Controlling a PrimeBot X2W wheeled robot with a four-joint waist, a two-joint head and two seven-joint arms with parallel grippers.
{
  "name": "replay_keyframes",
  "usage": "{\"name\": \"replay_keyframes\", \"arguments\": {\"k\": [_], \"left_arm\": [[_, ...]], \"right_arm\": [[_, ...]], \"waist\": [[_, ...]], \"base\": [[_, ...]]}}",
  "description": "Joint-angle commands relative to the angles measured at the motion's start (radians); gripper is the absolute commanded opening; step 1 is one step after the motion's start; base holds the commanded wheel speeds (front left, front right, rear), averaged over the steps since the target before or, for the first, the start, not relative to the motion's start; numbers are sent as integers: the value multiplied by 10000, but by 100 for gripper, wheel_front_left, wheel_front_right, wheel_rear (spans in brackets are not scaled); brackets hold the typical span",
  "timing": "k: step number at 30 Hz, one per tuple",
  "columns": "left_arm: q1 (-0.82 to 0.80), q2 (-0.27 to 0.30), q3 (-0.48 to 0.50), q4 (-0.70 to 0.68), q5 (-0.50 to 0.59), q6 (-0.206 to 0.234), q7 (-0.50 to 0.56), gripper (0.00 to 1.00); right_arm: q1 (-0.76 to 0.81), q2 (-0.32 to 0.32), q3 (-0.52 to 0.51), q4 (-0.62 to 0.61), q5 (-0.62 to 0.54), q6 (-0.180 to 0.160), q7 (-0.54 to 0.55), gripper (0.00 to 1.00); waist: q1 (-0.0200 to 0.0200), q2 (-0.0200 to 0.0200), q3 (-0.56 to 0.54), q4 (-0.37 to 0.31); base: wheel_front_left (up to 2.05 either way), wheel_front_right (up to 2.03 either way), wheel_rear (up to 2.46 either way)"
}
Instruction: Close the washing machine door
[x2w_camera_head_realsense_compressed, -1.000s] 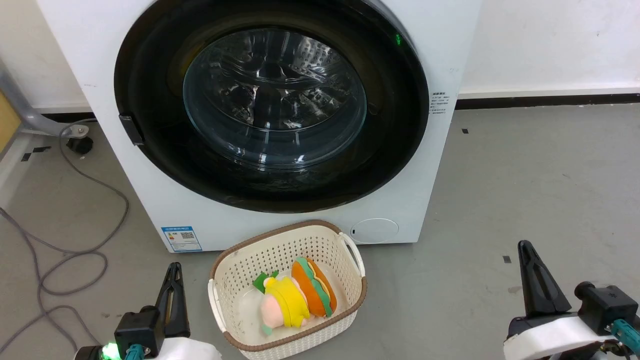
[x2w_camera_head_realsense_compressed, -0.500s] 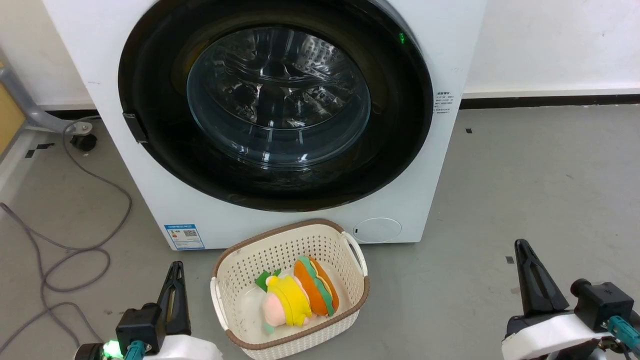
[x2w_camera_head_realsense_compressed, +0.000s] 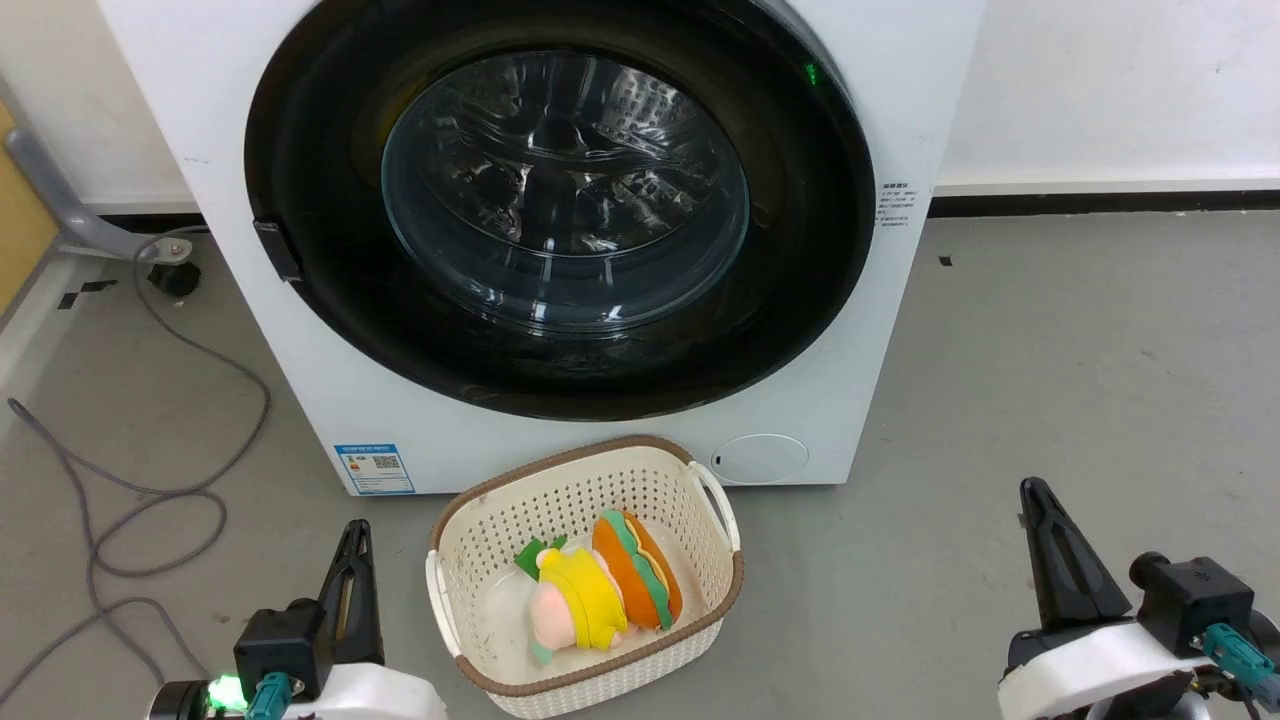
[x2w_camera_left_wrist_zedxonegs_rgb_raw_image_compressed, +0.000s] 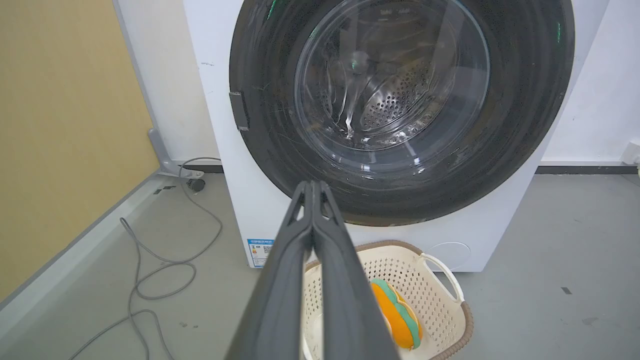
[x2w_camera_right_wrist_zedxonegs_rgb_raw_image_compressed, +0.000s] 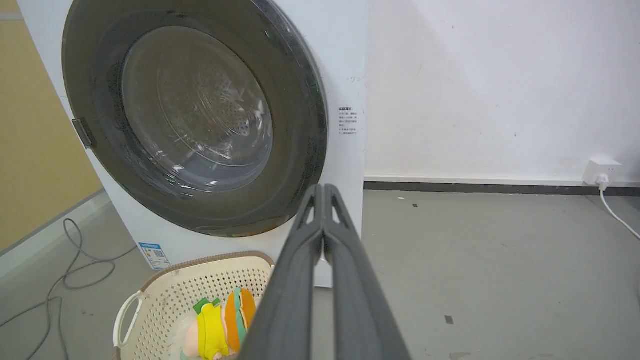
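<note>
Left gripper (x2w_camera_head_realsense_compressed: 356, 530) and right gripper (x2w_camera_head_realsense_compressed: 1030, 488) rest clenched and empty, fingers pressed together. Ahead of and above their tips, the washing machine door (x2w_camera_head_realsense_compressed: 560, 200) sits flush against the washing machine (x2w_camera_head_realsense_compressed: 450, 455); a cream basket (x2w_camera_head_realsense_compressed: 600, 490) lies between them.

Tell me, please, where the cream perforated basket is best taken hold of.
Grip the white loop handle on the right end of the cream perforated basket, coming from above on the right: the loop stands clear of the wall, and soft toys fill the middle.
</note>
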Motion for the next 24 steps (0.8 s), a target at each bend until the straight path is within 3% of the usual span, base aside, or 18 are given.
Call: {"name": "replay_keyframes", "arguments": {"k": [1, 24], "left_arm": [[-114, 2, -9, -61, 88, -76, 37, 0], [-197, 4, -19, -258, 188, -246, 507, 0]], "right_arm": [[85, 18, 23, -106, -30, -3, 57, 0], [128, 28, 143, -390, -300, -5, 529, 0]], "waist": [[0, -1, 2, 6], [0, -1, 53, 149]], "base": [[0, 0, 0], [0, 0, 0]]}}
